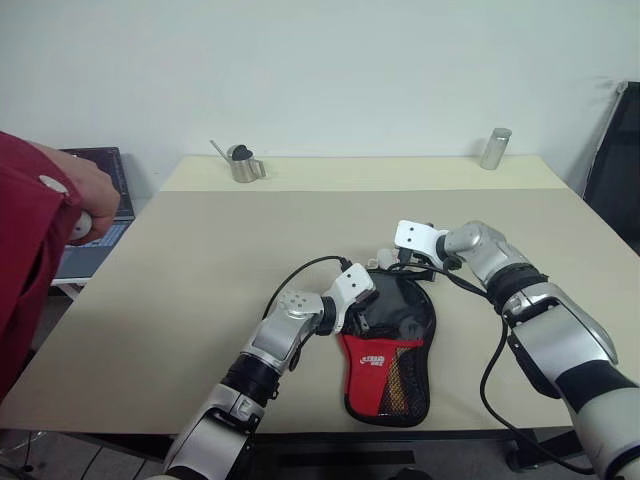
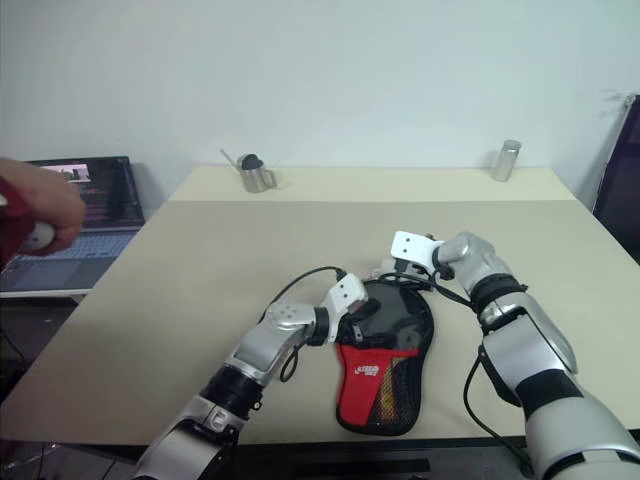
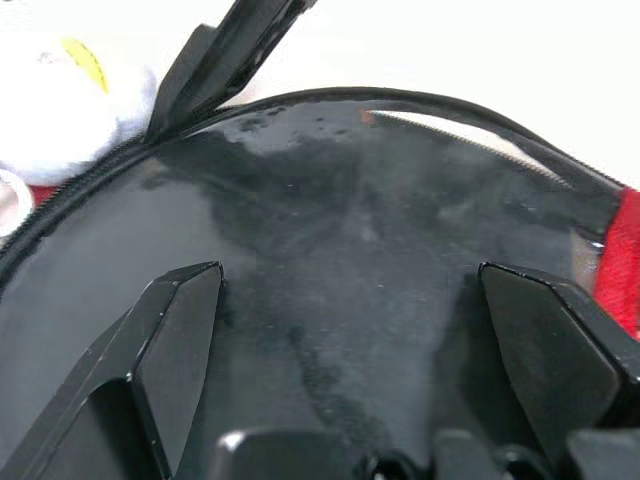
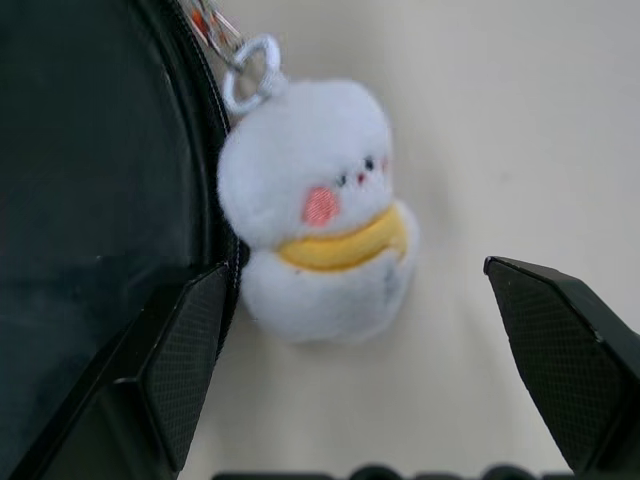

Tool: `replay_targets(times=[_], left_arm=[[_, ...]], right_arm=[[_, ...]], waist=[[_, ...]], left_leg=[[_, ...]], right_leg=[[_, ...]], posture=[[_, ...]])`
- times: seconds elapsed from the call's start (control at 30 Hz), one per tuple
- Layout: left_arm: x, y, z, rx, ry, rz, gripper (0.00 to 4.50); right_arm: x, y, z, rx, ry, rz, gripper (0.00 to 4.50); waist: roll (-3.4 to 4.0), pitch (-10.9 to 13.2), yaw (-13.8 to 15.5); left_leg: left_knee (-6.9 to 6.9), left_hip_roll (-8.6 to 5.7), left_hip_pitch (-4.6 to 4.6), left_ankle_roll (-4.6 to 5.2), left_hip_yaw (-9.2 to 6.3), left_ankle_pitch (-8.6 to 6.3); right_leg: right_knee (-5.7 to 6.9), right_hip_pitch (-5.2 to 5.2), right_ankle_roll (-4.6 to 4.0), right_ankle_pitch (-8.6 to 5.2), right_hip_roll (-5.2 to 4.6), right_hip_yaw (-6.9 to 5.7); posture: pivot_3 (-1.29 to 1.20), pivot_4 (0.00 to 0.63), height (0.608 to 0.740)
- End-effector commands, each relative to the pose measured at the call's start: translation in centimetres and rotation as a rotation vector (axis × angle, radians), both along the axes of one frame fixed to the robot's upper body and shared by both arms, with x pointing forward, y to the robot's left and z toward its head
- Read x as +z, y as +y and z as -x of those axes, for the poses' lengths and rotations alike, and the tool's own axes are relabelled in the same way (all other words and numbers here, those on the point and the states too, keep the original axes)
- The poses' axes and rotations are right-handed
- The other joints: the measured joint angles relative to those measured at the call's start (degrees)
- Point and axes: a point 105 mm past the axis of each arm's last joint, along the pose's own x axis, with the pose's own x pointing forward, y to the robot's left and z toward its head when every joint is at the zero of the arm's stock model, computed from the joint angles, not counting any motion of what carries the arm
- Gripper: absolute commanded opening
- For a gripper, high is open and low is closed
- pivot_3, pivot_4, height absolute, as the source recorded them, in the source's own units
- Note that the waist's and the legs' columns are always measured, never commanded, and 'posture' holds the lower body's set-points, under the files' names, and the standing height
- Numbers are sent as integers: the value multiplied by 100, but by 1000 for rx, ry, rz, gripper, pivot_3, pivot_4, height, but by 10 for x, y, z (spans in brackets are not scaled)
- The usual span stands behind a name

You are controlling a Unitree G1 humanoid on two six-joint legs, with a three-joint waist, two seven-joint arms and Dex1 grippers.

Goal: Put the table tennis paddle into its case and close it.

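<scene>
On a beige counter (image 1: 200,300), a humanoid robot's two hands meet over a black-and-red paddle case (image 1: 390,350) lying near the front edge. The left hand (image 1: 362,300) hovers at the case's round end, and the right hand (image 1: 392,262) reaches in from the far side. A metal cup (image 1: 243,165) and a steel canister (image 1: 495,148) stand well apart at the back; a person's red sleeve (image 1: 25,260) shows at the left.

The left wrist view shows that hand's fingers (image 3: 170,340) spread wide, empty, over the glossy black face inside the zipper edge, probably the table tennis paddle (image 3: 340,300).

The right wrist view shows fingers (image 4: 190,350) equally wide, empty, straddling a white plush charm (image 4: 320,220) ringed to the zipper.

The risk: closing on the soft charm could drag the case across the counter rather than run the zipper.
</scene>
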Motion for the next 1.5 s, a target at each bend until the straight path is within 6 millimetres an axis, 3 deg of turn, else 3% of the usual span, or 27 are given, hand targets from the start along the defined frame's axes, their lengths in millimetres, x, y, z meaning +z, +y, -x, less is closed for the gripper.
replay_targets(times=[0.03, 0.33, 0.67, 0.97, 1.5], left_arm=[[-2, 2, 4, 16, 0, -18, 4472], [1, 6, 4, 51, -12, -22, 4472], [1, 10, 4, 68, -16, -25, 4472], [2, 11, 2, 71, -23, -31, 4472], [4, 9, 0, 83, -37, -32, 4472]], right_arm=[[10, 9, -5, 18, -61, 20, 4500], [8, 19, -9, 8, -121, 29, 4500], [34, 20, -8, 56, -112, -27, 4500], [26, 5, -6, 64, -90, 56, 4500], [3, 12, -7, 37, -103, 124, 4500]], waist=[[1, -1, -2], [5, -3, -46], [9, 0, -62], [10, 0, -69], [10, 0, -60]], left_leg=[[0, 0, 2, 0, 0, 0], [1, 2, 26, -3, 7, 2], [0, 2, 24, -4, 5, 3], [0, 2, 24, -5, 6, 2], [0, 1, 24, -5, 5, 3]], right_leg=[[0, 2, 0, 0, 0, 0], [23, 12, -1, 0, 4, 8], [22, 10, -2, 0, 5, 7], [22, 11, -2, 0, 5, 7], [22, 11, -2, 0, 5, 9]], posture=[[0, 150, 740], [0, 150, 740], [0, 150, 740], [0, 150, 740], [0, 150, 740]])
